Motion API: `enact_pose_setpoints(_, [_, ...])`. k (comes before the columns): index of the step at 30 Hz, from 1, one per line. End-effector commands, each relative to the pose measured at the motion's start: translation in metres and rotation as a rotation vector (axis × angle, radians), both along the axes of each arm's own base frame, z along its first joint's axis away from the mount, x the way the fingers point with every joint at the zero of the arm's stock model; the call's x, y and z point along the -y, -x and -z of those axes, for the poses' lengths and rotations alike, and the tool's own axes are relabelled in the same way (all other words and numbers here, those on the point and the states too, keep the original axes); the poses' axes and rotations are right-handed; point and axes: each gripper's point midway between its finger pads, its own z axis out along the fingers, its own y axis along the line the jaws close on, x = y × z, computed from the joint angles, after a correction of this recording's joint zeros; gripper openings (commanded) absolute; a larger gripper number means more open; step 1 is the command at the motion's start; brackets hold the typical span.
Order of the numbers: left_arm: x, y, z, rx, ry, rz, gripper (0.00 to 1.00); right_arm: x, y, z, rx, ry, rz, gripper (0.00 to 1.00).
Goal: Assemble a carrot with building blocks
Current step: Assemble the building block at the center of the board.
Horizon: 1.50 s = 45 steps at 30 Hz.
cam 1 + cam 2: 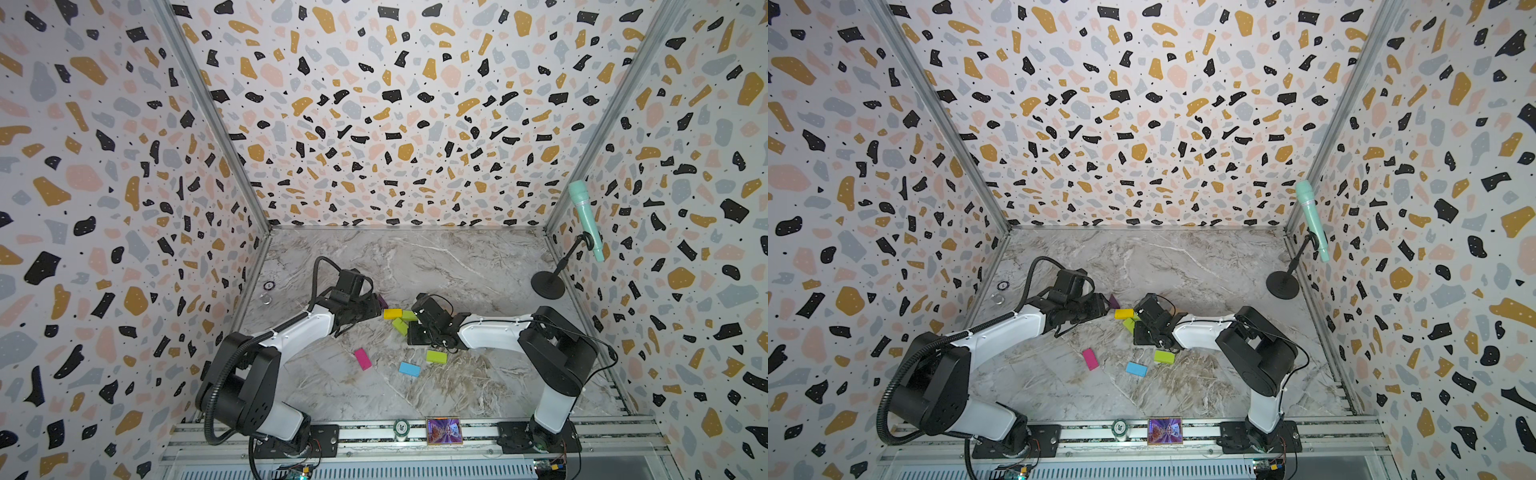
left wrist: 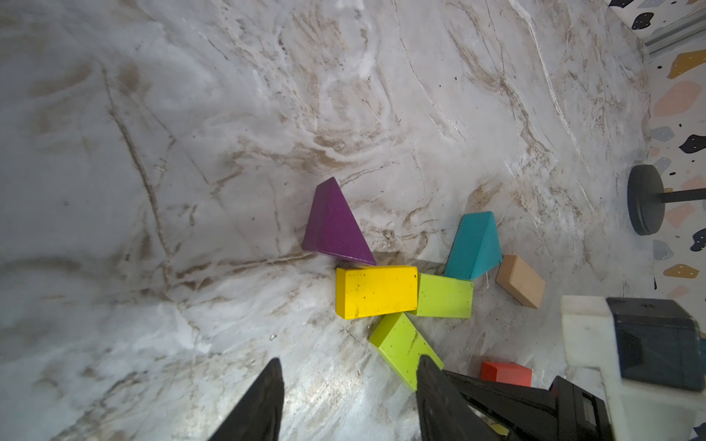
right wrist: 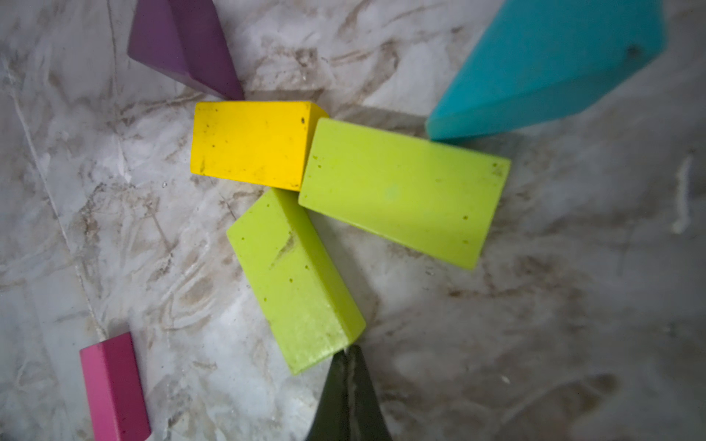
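You are holding your left gripper point(image 2: 349, 361) spread and empty near the yellow brick point(image 2: 376, 292), while your right gripper point(image 3: 349, 349), pressed together, is pointing its tip at the corner of the slanted green brick point(image 3: 294, 278) lying against the yellow one on the table point(image 1: 478, 270).

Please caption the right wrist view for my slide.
Shut right end effector at the corner of a lime green brick near the yellow brick.

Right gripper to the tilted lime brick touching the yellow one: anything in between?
Nothing visible. In the right wrist view the shut right gripper has its tip right at the tilted lime brick, at its free end, with only bare marble beside it. The yellow brick and second lime brick sit at its far end.
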Motion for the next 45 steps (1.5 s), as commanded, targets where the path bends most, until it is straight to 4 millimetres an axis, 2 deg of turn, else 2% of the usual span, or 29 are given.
enact_pose_setpoints(1, [0.001, -0.002, 0.0, 0.012, 0.006, 0.008, 0.56, -0.002, -0.008, -0.005, 0.02, 0.013, -0.003, 0.02])
enact_pose_setpoints(31, [-0.002, 0.004, 0.001, 0.007, 0.006, 0.004, 0.56, -0.023, -0.031, -0.011, 0.049, -0.04, -0.018, 0.02])
enact_pose_setpoints(45, [-0.002, 0.005, 0.002, 0.008, 0.01, -0.001, 0.56, -0.023, -0.036, -0.016, 0.053, -0.063, -0.013, 0.02])
